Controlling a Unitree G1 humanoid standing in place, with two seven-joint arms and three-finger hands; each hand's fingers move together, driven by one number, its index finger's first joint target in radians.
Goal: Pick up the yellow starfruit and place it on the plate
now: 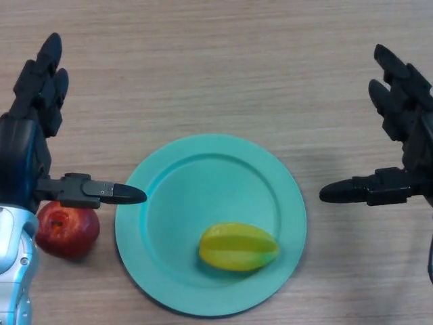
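Note:
The yellow starfruit lies on the teal plate, in its lower right part. My left hand is open at the left, fingers straight and pointing away, thumb reaching toward the plate's left rim. My right hand is open at the right, clear of the plate, thumb pointing left toward it. Neither hand touches the starfruit.
A red apple sits on the wooden table just left of the plate, under my left thumb.

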